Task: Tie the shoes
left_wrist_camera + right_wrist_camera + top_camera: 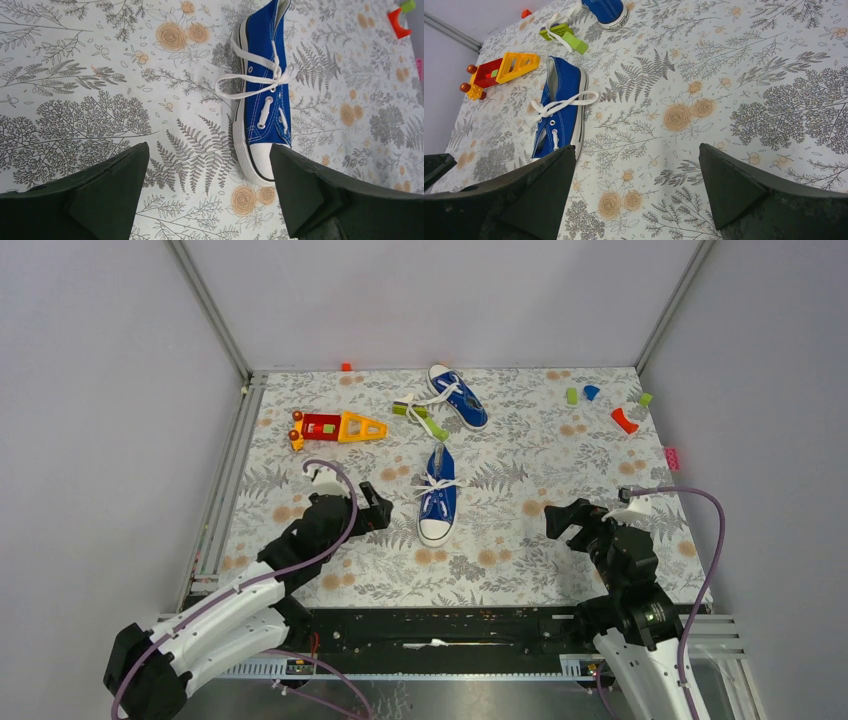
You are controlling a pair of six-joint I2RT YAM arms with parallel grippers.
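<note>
Counting two blue shoes: the near shoe [438, 502] lies between left gripper [373, 508] and right gripper [565, 521], the far shoe [459, 396] well beyond both. Both pincers gape wide, empty.

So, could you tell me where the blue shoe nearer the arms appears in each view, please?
Top external: near shoe at centre, toe toward the arms.
Left wrist: near shoe right of centre, toe down.
Right wrist: near shoe left of centre, toe down.
Shared landmark: its white laces, visible in all three.
</note>
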